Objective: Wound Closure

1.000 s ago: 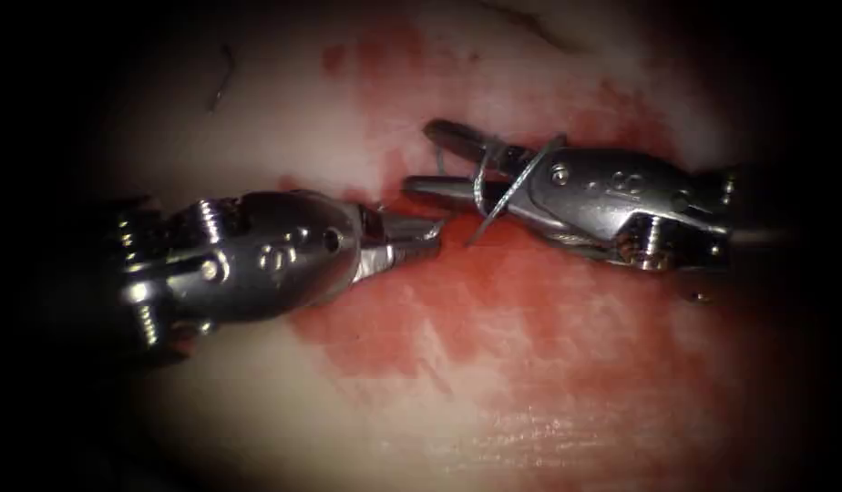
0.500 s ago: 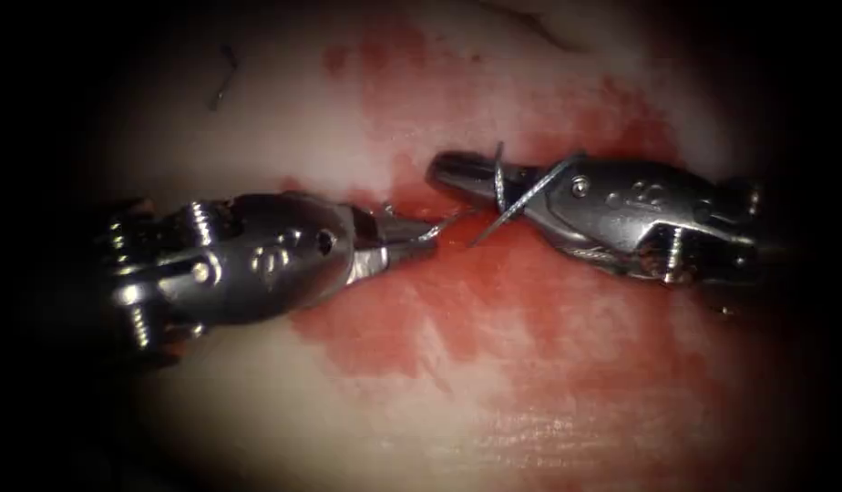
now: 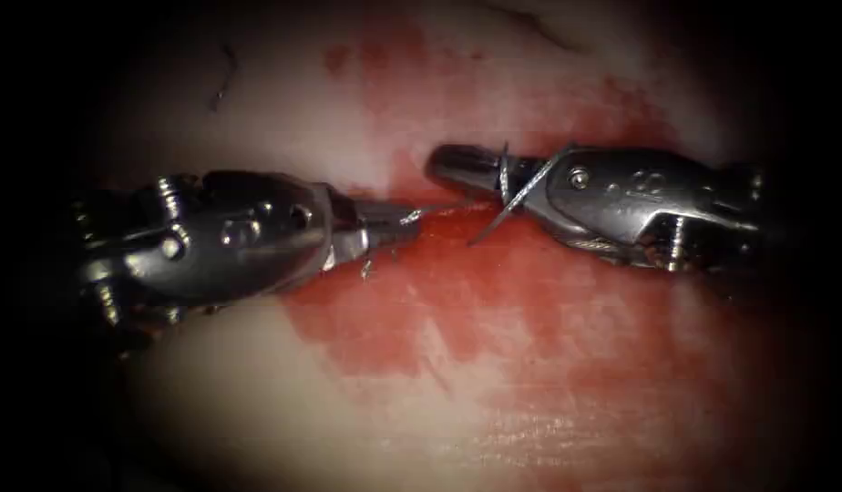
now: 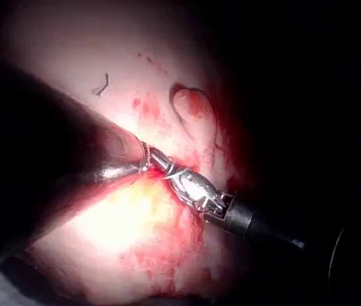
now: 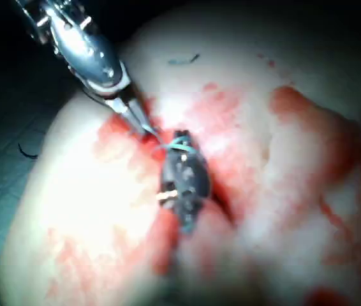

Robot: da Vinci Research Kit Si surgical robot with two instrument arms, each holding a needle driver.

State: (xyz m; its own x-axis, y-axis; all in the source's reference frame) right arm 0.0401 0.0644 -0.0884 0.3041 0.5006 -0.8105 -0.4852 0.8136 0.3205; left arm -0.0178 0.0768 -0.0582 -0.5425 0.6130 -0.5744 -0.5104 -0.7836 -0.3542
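While thread wraps your right hand, jaws together | left hand clamps thread end | needle unseen | uneven pull could slip the loops

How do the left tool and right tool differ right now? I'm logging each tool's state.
The left tool grips a thread end in its shut jaws; the right tool has thread looped around its shut jaws. The left tool comes in from the endoscope view's left, the right from its right. Both hang over red fluid on the tissue.

Surgical training lab setup. Pale tissue smeared with red fluid sits under strong light. Dark surroundings.
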